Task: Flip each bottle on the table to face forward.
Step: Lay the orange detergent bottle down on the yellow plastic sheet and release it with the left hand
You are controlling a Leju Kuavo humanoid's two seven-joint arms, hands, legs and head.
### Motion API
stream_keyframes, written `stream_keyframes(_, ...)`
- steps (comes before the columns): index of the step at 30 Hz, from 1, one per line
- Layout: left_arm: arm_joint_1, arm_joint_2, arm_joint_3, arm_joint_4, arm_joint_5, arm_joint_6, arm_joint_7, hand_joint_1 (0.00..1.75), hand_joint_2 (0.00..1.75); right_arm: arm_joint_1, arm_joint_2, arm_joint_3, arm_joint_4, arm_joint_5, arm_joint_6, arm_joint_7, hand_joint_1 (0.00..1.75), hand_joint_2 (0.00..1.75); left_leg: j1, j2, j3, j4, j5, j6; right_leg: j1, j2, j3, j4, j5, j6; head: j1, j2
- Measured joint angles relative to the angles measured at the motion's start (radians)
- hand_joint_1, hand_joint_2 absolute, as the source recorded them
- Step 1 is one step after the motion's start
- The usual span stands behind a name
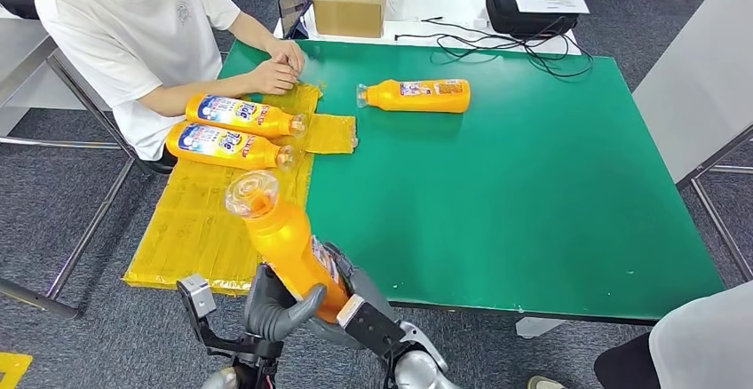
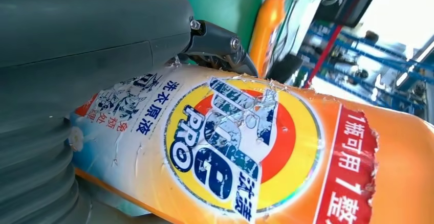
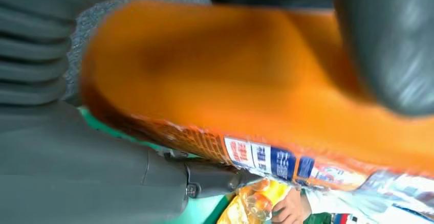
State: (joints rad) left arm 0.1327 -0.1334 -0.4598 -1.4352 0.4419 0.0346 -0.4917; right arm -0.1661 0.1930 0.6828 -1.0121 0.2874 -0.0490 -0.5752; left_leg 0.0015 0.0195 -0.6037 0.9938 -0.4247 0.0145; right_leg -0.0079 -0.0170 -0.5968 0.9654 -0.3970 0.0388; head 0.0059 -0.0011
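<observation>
Up near the desk's near edge, we hold an orange detergent bottle [image 1: 282, 234] off the surface, its clear-capped neck tilted up and away from us toward the yellow mat [image 1: 191, 229]. Our left hand [image 1: 277, 307] grasps the lower body of the bottle, the thick grey thumb wrapped across its front, while our right hand [image 1: 355, 300] is open beside the same bottle on the other side. From the left wrist we see the bottle's worn round logo label [image 2: 240, 147] close against the grey cover of that hand; from the right wrist the bottle is a blurred orange mass [image 3: 245, 91] with a strip of small print along it.

Beyond it, two more orange bottles [image 1: 244, 115] [image 1: 229, 145] lie side by side on the yellow mat at the desk's left edge, blue-and-white labels up, caps pointing toward the middle of the desk. A fourth bottle [image 1: 417, 96] lies alone on the bare green desk [image 1: 533, 194] toward the far edge, its cap pointing left.

At the far left corner a person in a white T-shirt [image 1: 133, 34] sits with both hands [image 1: 280, 67] resting on the mat's far end. Behind the desk stand a cardboard box [image 1: 349, 0], a black case [image 1: 524, 7] with a sheet of paper on it, and loose black cables [image 1: 497, 47] trailing onto the green surface.
</observation>
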Motion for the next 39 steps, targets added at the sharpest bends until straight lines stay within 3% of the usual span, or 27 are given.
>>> stream_keyframes(10, -0.022, -0.001, 0.037, -0.011, -0.361, 0.233, -0.03, 1.75, 1.75, 0.05, 0.004, -0.003, -0.047, 0.034, -0.121, -0.035, 0.0, 0.0, 0.0, 0.0, 0.0, 0.0, 0.0, 0.0, 0.0, 0.0, 0.0, 0.0, 0.0, 0.0, 0.0, 0.0)
stream_keyframes(19, -0.041, 0.01, 0.105, -0.015, -0.58, 0.295, 0.04, 1.75, 1.75, 0.082, 0.025, -0.052, -0.103, -0.062, -0.217, -0.046, 0.0, 0.0, 0.0, 0.0, 0.0, 0.0, 0.0, 0.0, 0.0, -0.001, 0.0, 0.0, 0.0, 0.0, 0.0, 0.0)
stream_keyframes(26, -0.079, 0.027, 0.147, -0.006, -0.797, 0.349, 0.102, 1.75, 1.75, 0.105, 0.028, -0.095, -0.142, -0.126, -0.235, -0.059, 0.0, 0.0, 0.0, 0.0, 0.0, 0.0, 0.0, 0.0, 0.0, -0.001, 0.0, 0.0, 0.0, 0.0, 0.0, 0.0)
stream_keyframes(32, -0.175, 0.074, 0.183, 0.115, -1.213, 0.426, 0.229, 1.75, 1.75, 0.119, 0.031, -0.118, -0.144, -0.176, -0.226, -0.075, 0.0, 0.0, 0.0, 0.0, 0.0, 0.0, 0.001, -0.001, 0.0, -0.001, 0.0, 0.0, 0.0, 0.0, 0.0, 0.0)
stream_keyframes(36, -0.279, 0.119, 0.197, 0.269, -1.414, 0.378, 0.311, 1.75, 1.75, 0.12, 0.033, -0.123, -0.14, -0.201, -0.195, -0.08, 0.0, 0.0, 0.0, 0.0, 0.0, 0.0, 0.002, -0.001, 0.0, -0.001, 0.0, 0.001, 0.0, 0.0, 0.0, 0.0)
stream_keyframes(39, -0.36, 0.15, 0.197, 0.393, -1.479, 0.327, 0.339, 1.75, 1.75, 0.118, 0.036, -0.124, -0.133, -0.206, -0.179, -0.082, 0.0, 0.0, 0.0, 0.0, 0.0, 0.0, 0.002, -0.001, 0.0, -0.001, 0.0, 0.001, 0.001, 0.0, 0.0, 0.0)
